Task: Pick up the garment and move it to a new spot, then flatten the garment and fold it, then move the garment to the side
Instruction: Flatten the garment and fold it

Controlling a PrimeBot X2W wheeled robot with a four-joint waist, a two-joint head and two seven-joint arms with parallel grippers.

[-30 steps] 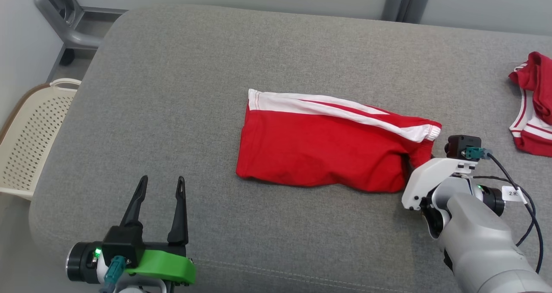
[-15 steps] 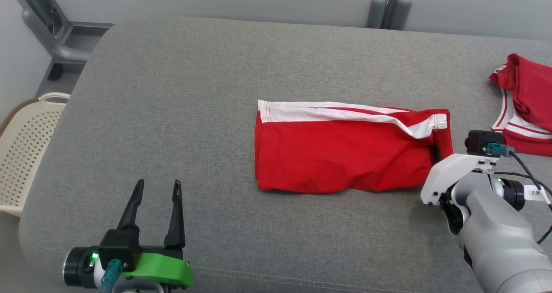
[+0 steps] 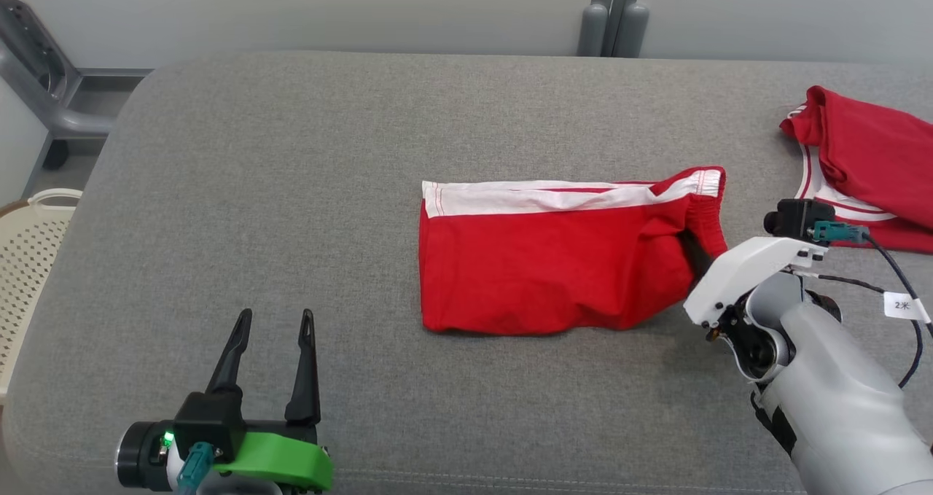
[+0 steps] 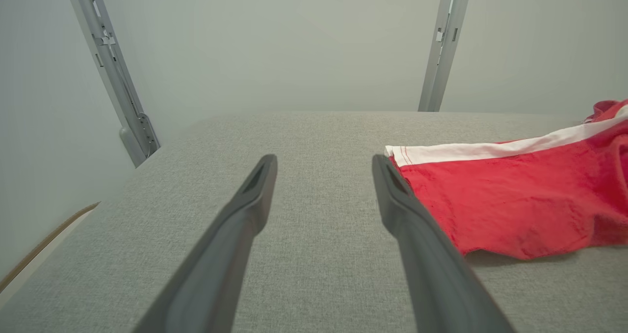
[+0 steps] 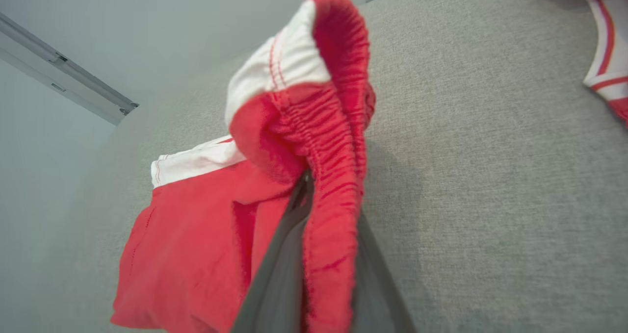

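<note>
Red shorts (image 3: 547,269) mid grey bench (image 3: 291,189), right fingers (image 5: 277,279) clamped on their raised waistband, left fingers (image 3: 232,349) wide apart and empty near the front edge, another red garment (image 3: 867,152) at right.

The red-and-white cloth shorts (image 3: 539,269) look like soft, matt knit, with a puckered elastic waistband and a smoother white side stripe. Under them, the grey padded tabletop (image 3: 291,189) is covered in coarse woven fabric, matt and faintly flecked. Left of the shorts, the left tool (image 3: 275,314) has dark matt plastic fingers above a smooth green plastic bracket (image 3: 280,455). At the shorts' right end, the right tool (image 3: 698,251) carries a glossy white plastic shell (image 3: 736,276). Far left of the shorts, the cream perforated basket (image 3: 29,262) looks like hard plastic.
</note>
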